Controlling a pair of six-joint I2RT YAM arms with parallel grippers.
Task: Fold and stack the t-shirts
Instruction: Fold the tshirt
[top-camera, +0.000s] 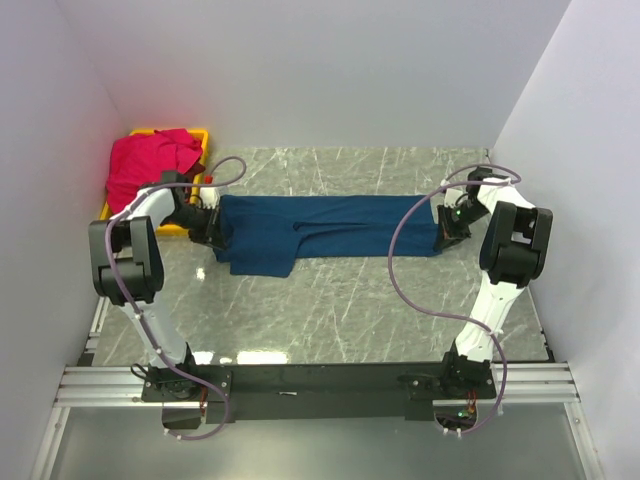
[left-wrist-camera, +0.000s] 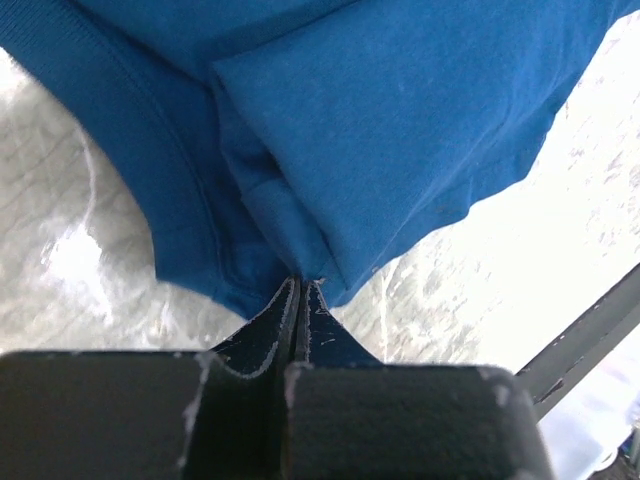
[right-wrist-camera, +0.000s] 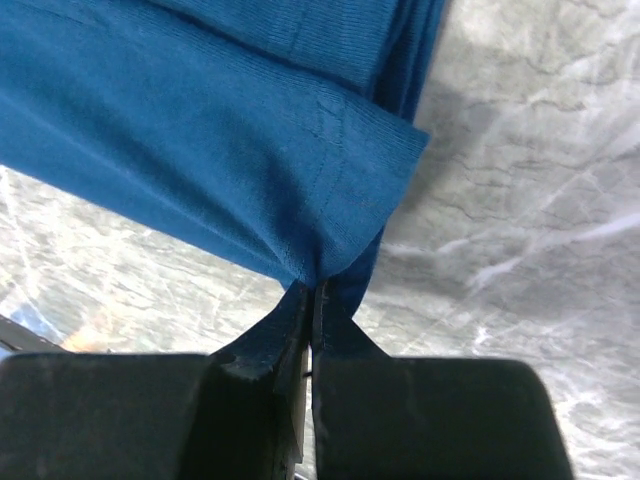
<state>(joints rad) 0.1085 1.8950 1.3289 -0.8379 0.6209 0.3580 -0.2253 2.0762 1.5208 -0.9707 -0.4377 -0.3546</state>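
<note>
Left wrist view: left gripper (left-wrist-camera: 300, 288) jaws pinched tight on a folded edge of the navy t-shirt (left-wrist-camera: 400, 120); right gripper (right-wrist-camera: 314, 290) clamps the opposite end. Shirt lies stretched between them on the marble table (top-camera: 350, 300); red-pink t-shirt (top-camera: 150, 165) heaped in yellow bin (top-camera: 200, 134), far left.

Bin (top-camera: 201, 134) mostly hidden under red shirt (top-camera: 148, 165); navy shirt (left-wrist-camera: 400, 120) cropped — wrist views

Tabletop (top-camera: 350, 300): grey marble-patterned slab with white veining, glossy, small glare patch toward 7 o'clock.
Walls: plain white panels. Back wall (top-camera: 320, 70) at 12 o'clock, left wall (top-camera: 40, 150) at 9, right wall (top-camera: 590, 150) at 3.
Aluminium rail (top-camera: 100, 385): along the 6 o'clock edge.
Yellow bin (top-camera: 203, 140): 10 o'clock corner.
</note>
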